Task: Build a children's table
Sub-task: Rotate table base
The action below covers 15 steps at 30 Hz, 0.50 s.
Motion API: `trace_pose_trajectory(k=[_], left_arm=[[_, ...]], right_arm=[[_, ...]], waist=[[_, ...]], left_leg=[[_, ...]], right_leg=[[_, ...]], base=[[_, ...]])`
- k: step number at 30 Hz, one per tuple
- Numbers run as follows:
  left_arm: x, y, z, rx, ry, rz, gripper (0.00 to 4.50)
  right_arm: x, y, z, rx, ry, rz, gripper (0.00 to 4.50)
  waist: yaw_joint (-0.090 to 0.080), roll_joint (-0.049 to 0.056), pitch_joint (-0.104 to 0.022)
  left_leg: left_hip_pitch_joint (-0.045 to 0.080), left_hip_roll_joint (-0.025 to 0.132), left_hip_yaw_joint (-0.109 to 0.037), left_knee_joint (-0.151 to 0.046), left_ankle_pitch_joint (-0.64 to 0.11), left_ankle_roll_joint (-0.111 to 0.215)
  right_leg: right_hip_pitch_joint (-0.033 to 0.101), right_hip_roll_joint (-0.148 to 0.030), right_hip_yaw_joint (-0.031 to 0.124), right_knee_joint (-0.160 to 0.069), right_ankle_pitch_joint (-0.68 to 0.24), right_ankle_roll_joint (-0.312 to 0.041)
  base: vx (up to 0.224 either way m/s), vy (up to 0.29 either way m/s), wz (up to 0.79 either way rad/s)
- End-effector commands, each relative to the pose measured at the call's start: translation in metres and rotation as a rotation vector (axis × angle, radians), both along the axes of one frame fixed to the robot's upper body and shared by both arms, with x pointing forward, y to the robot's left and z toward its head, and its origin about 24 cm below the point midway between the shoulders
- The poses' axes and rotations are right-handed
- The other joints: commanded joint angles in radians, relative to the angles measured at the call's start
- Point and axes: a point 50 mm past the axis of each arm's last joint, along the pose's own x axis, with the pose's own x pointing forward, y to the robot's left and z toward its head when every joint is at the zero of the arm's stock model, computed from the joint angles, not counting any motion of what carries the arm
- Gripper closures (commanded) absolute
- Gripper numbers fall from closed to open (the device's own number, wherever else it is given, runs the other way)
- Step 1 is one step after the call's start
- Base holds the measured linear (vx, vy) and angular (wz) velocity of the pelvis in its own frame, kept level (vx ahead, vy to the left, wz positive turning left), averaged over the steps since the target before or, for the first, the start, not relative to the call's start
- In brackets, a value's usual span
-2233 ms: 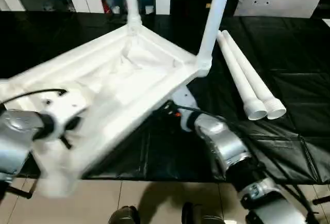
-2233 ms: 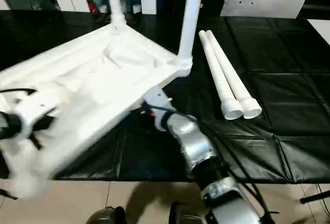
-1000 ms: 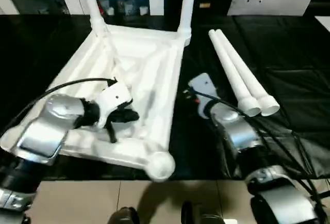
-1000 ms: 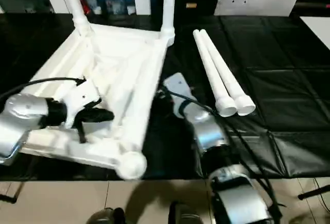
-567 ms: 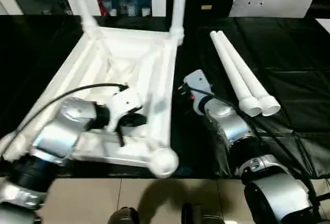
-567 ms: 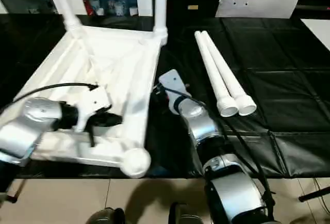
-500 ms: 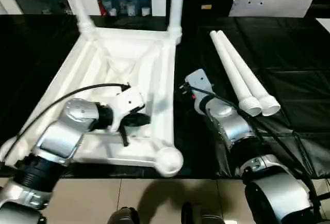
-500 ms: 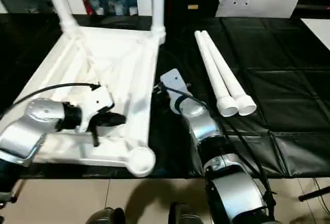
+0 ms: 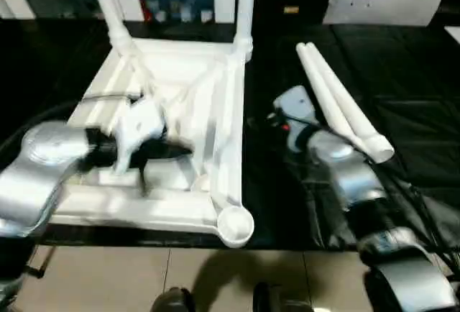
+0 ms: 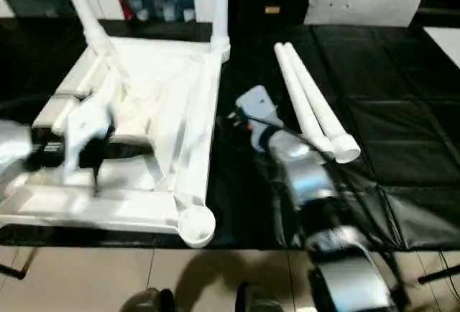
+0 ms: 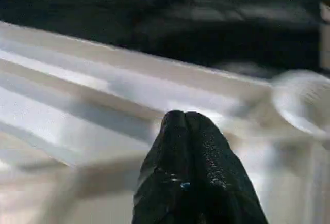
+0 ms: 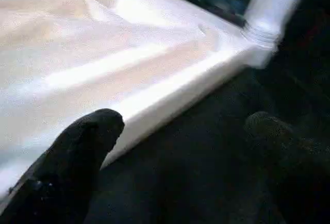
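Table top [image 9: 180, 96] lies upside down on black mat [image 9: 402, 60], two legs [image 9: 244, 3] standing in far sockets. Near corner socket [image 9: 235, 224] empty. Two spare legs [image 9: 338, 100] lie to my right. My left gripper [image 11: 184, 118] pinched together, holding nothing, over ribbed underside. My right gripper [image 12: 178, 126] spread wide, beside table edge. Step: fitting third leg. Next: right reaches for spare leg.

no readable text, labels or numbers anywhere
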Motion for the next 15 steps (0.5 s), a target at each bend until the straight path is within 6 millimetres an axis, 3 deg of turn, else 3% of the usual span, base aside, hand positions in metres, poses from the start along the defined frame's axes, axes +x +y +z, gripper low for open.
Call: trace_pose_trajectory(k=[1, 7, 9, 10, 13, 14, 15], left_arm=[[-0.009, -0.003, -0.004, 0.064, 0.037, -0.063, 4.45], [-0.01, -0.011, -0.022, 0.138, 0.066, -0.082, 4.45], [-0.006, -0.018, -0.034, 0.187, 0.059, -0.071, 4.45], [-0.003, -0.019, -0.037, 0.196, 0.045, -0.047, 4.45], [0.008, -0.023, -0.043, 0.193, 0.009, 0.025, 4.45], [0.013, -0.026, -0.046, 0.189, -0.001, 0.057, 4.45], [0.016, -0.027, -0.048, 0.182, 0.0, 0.076, 4.45]], right_arm=[[-0.011, -0.002, 0.013, 0.01, -0.014, 0.11, 0.0], [-0.048, -0.017, 0.017, -0.085, 0.045, 0.341, 0.0], [-0.061, -0.023, 0.016, -0.126, 0.084, 0.397, 0.0], [-0.065, -0.024, 0.016, -0.135, 0.094, 0.406, 0.0], [-0.071, -0.027, 0.016, -0.15, 0.112, 0.419, 0.0], [-0.073, -0.028, 0.017, -0.155, 0.123, 0.424, 0.0], [-0.075, -0.029, 0.017, -0.159, 0.129, 0.426, 0.0]], waist=[[0.002, 0.008, -0.077], [0.017, 0.012, -0.072], [0.017, 0.007, -0.074], [0.017, 0.01, -0.073], [0.018, 0.006, -0.077], [0.012, 0.007, -0.073], [0.016, 0.004, -0.077]], left_leg=[[0.019, 0.041, -0.01, -0.07, -0.193, 0.052], [0.022, 0.04, -0.013, -0.074, -0.235, 0.035], [0.018, 0.039, -0.014, -0.073, -0.23, 0.038], [0.02, 0.039, -0.014, -0.072, -0.232, 0.041], [0.017, 0.035, -0.015, -0.068, -0.219, 0.043], [0.012, 0.033, -0.015, -0.07, -0.216, 0.045], [0.019, 0.032, -0.012, -0.066, -0.221, 0.048]], right_leg=[[0.066, -0.067, 0.057, -0.07, -0.268, -0.193], [0.064, -0.067, 0.059, -0.083, -0.358, -0.154], [0.069, -0.068, 0.059, -0.086, -0.354, -0.152], [0.067, -0.067, 0.06, -0.088, -0.359, -0.148], [0.068, -0.069, 0.056, -0.091, -0.373, -0.141], [0.07, -0.065, 0.055, -0.092, -0.377, -0.137], [0.065, -0.066, 0.055, -0.097, -0.388, -0.132]], base=[[0.0, 0.0, 0.0], [0.0, 0.0, 0.0], [0.0, 0.0, 0.0], [0.0, 0.0, 0.0], [0.0, 0.0, 0.0], [0.0, 0.0, 0.0], [0.0, 0.0, 0.0]])
